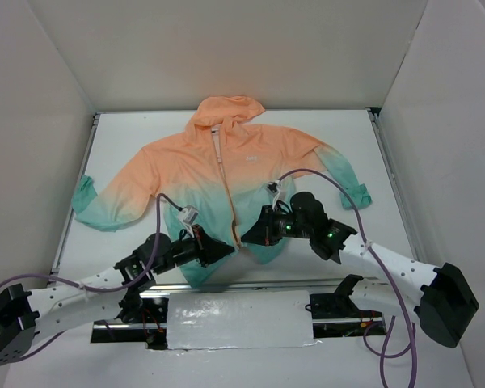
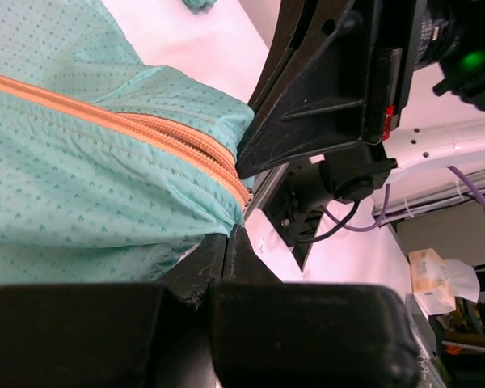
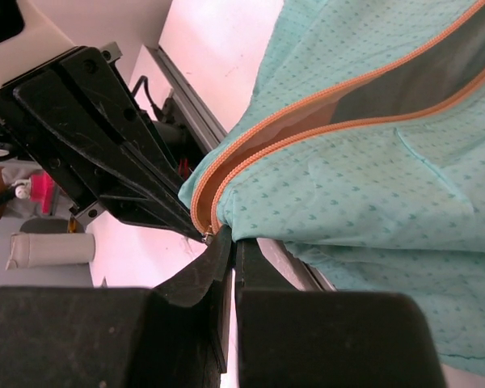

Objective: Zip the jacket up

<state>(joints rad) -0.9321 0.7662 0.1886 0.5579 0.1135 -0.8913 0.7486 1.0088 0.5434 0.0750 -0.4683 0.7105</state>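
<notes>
My left claw [image 2: 229,239] and right claw [image 3: 226,242] pinch the hem of the thin peach-to-teal jacket [image 1: 178,174] at the desk's [image 1: 347,137] near edge. I must keep it taut and draw the orange zipper [image 1: 226,186] straight.

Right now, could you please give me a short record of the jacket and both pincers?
jacket: flat on table, hood far, teal hem near
zipper: gapes just above the hem in the right wrist view, not zipped up
left pincer: shut on hem beside zipper bottom
right pincer: shut at zipper's bottom end
spacing: pincers close together, tips facing
</notes>
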